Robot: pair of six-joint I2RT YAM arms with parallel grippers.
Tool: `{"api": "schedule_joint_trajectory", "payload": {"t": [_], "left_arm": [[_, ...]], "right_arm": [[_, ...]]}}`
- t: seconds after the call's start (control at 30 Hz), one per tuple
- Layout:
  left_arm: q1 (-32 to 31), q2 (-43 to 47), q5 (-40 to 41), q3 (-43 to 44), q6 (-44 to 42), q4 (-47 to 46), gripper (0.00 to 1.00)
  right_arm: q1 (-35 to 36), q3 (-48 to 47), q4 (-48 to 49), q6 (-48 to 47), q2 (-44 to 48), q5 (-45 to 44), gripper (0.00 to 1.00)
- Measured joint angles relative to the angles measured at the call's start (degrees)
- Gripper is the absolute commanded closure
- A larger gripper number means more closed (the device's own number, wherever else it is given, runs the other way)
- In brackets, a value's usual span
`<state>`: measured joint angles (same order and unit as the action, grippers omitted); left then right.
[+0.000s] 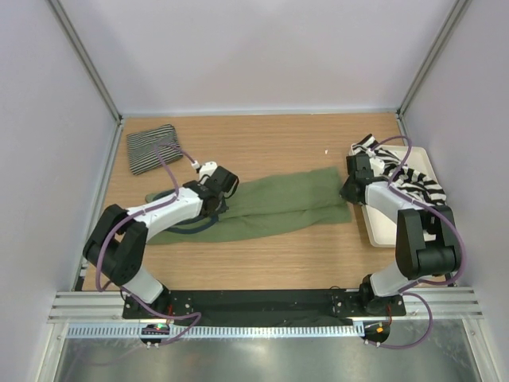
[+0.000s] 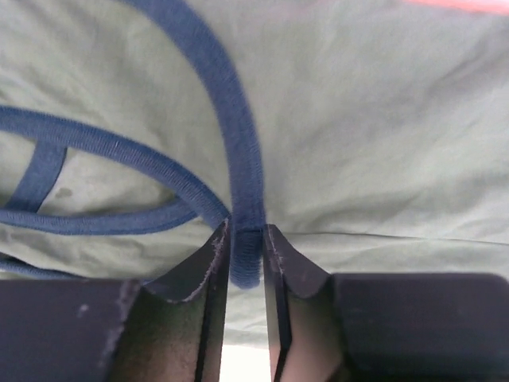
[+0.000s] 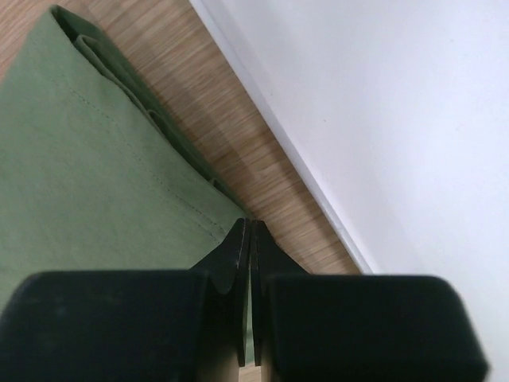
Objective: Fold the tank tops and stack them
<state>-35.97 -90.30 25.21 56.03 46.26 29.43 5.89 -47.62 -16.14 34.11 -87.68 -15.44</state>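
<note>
Left end effector pinches navy strap, apparently armhole trim, olive tank top.

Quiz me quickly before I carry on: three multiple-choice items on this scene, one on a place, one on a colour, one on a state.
1. Where does the broad-striped top lie?
A. on the cream tray
B. flat at the table's far left
C. under the left arm

2. What colour is the trim on the olive green top?
A. white
B. navy
C. red

3. How is the left tool?
A. wide open
B. shut on the trim
C. out of view

Answers:
1 A: it is heaped on the tray at the right.
2 B: the left wrist view shows navy bands on green cloth.
3 B: it pinches one navy band.
</note>
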Motion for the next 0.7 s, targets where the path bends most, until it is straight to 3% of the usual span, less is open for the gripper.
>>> {"api": "schedule_joint_trajectory", "payload": {"t": [0.07,0.2,0.3,0.37,0.4,0.5,0.7], "left_arm": [[0.0,-0.1,0.0,-1.4,0.3,-0.4,0.77],[0.1,2.3,0.1,-5.9,1.4,-0.8,0.71],[0.1,6.9,1.0,-7.3,1.6,1.0,0.59],[0.4,10.3,2.3,-7.3,2.1,2.1,0.54],[0.7,12.7,3.0,-7.5,2.6,2.8,0.42],[2.1,18.9,4.1,-9.0,3.8,3.1,0.26],[7.5,29.8,3.5,-17.1,7.4,4.3,0.24]], "right_arm": [[0.0,0.0,-0.6,0.0,0.0,-0.7,0.95],[0.0,0.9,-2.0,0.1,1.9,-2.6,0.83],[0.1,0.9,-2.7,0.0,4.5,-3.6,0.73],[0.2,0.8,-2.8,-0.2,5.8,-4.0,0.72],[0.4,0.5,-2.8,-0.3,6.2,-4.3,0.71],[1.2,-0.3,-2.8,-0.7,6.3,-4.3,0.69],[6.1,-4.1,-2.9,-2.6,4.6,-2.4,0.67]]}}
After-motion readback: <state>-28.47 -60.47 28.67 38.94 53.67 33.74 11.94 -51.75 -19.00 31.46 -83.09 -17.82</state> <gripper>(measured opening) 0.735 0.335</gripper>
